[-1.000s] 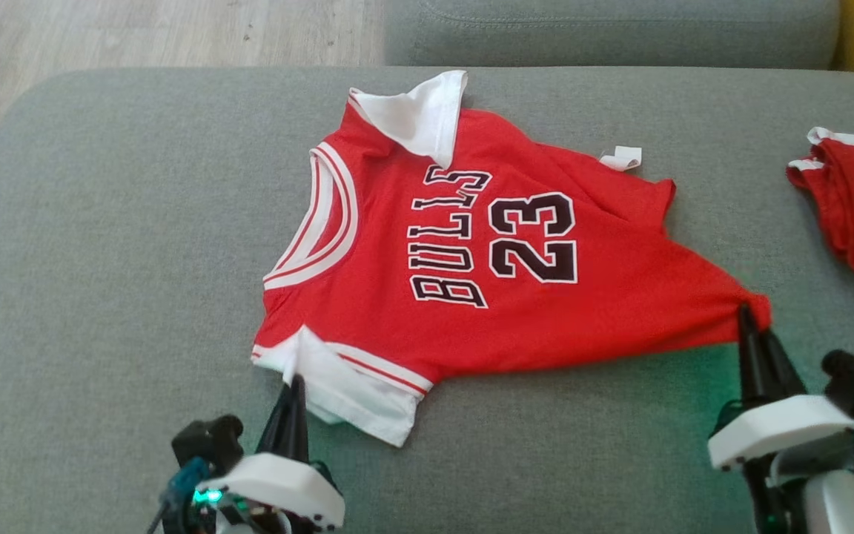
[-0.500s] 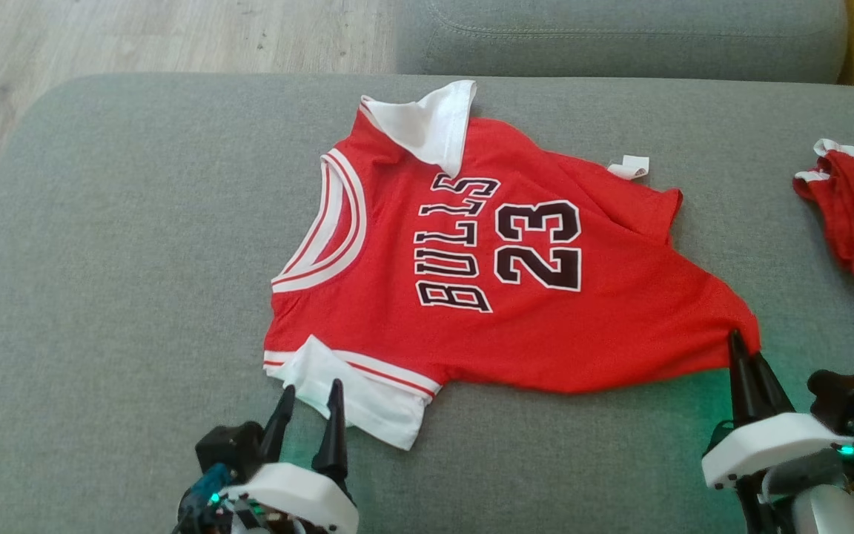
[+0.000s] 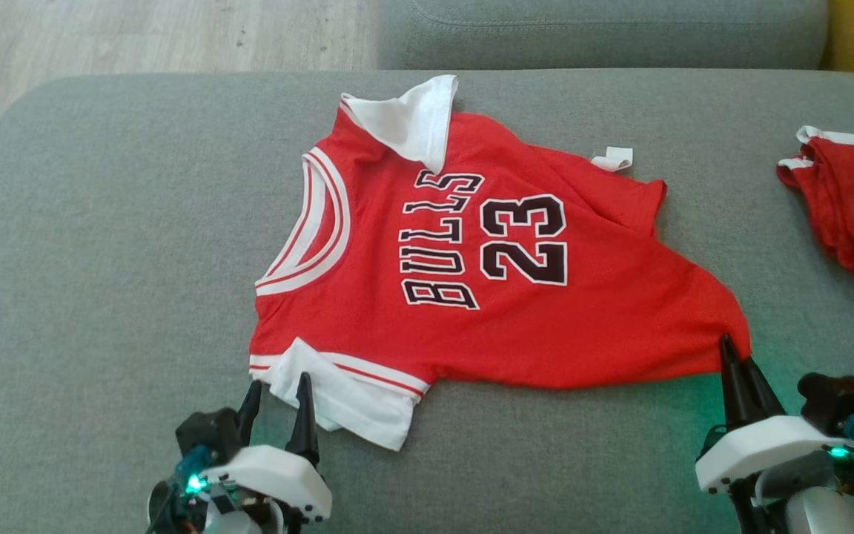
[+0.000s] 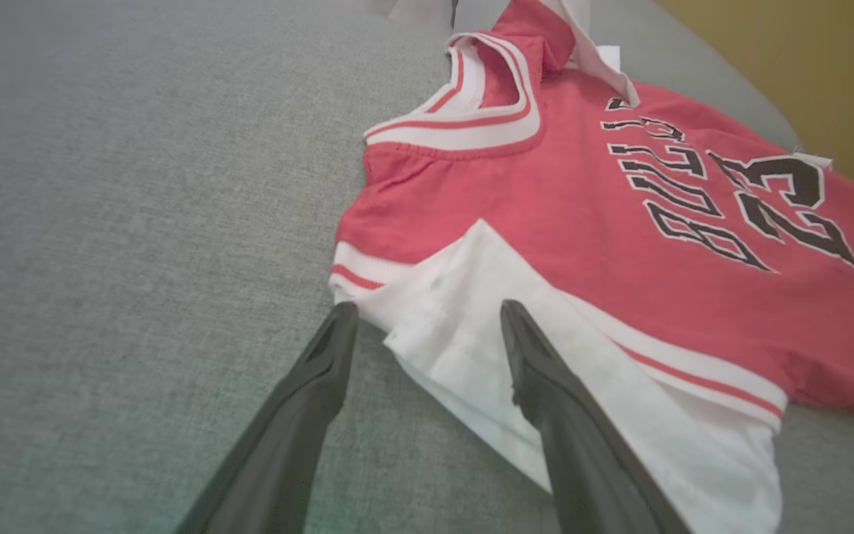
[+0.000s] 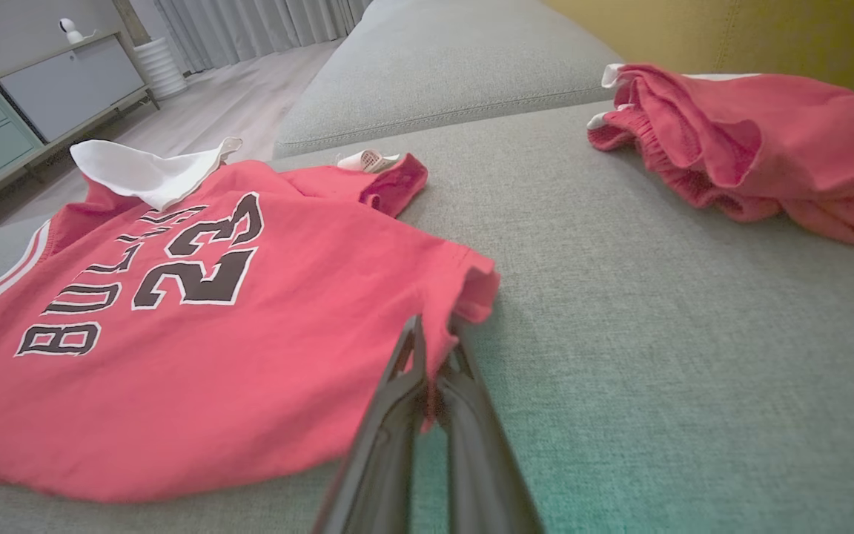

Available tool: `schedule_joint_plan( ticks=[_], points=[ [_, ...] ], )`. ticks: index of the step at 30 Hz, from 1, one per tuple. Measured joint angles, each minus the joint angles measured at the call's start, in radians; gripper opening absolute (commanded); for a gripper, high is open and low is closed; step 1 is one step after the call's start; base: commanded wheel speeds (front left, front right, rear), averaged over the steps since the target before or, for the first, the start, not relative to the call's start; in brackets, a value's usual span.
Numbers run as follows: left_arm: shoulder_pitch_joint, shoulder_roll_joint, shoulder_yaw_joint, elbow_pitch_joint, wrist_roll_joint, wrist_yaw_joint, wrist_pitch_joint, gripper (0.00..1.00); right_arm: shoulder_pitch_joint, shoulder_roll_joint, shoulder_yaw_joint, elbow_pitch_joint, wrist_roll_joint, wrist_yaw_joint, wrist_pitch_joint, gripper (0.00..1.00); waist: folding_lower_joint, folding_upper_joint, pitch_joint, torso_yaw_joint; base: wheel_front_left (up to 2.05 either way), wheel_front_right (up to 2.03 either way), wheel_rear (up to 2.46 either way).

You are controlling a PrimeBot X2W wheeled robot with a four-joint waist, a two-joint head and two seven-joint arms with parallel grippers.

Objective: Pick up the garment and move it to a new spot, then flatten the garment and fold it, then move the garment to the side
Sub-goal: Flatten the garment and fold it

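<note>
Bulls 23 jersey (image 3: 516, 311) lies flat mid sofa seat (image 3: 101, 259), with bare grey room left and front. Second red garment (image 3: 853, 215) is well apart at the right edge. The right gripper (image 3: 729, 345) has its jaws clenched on the hem corner. The left gripper (image 3: 279, 383) pinched the white sleeve (image 3: 356, 404) a second ago; its jaws are now released and straddle the sleeve's edge.

The red jersey (image 3: 590, 319) at the centre of the head view bears the word "BULLS" (image 3: 438, 241) and, beside it, the number "23" (image 3: 523, 239), both black with white edging and lying sideways. A small white tag (image 3: 612, 159) at its upper edge is too small to read.
</note>
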Motion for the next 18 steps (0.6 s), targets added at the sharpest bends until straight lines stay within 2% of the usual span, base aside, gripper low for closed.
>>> schedule_joint_plan(
  ticks=[8,16,17,18],
  points=[
    [-0.046,-0.007,-0.021,0.056,0.000,-0.034,0.007,1.00,-0.004,0.000,0.001,0.003,0.000,0.000,-0.005,0.00,0.0000,0.0000,0.011,-0.008,0.00,0.00,0.00],
    [-0.051,-0.020,-0.049,0.054,0.002,-0.035,0.000,0.98,-0.006,0.000,-0.004,0.008,0.000,0.000,-0.010,0.00,0.0000,0.0000,0.018,-0.006,0.00,0.00,0.00],
    [-0.051,-0.021,-0.051,0.051,0.002,-0.035,-0.001,0.83,-0.008,0.000,-0.004,0.009,0.000,0.000,-0.010,0.00,0.0000,0.0000,0.018,-0.005,0.00,0.00,0.00],
    [-0.051,-0.021,-0.054,0.050,0.002,-0.035,-0.001,0.58,-0.010,0.000,-0.004,0.011,0.000,0.000,-0.010,0.00,0.0000,0.0000,0.019,-0.004,0.00,0.00,0.00]
  ],
)
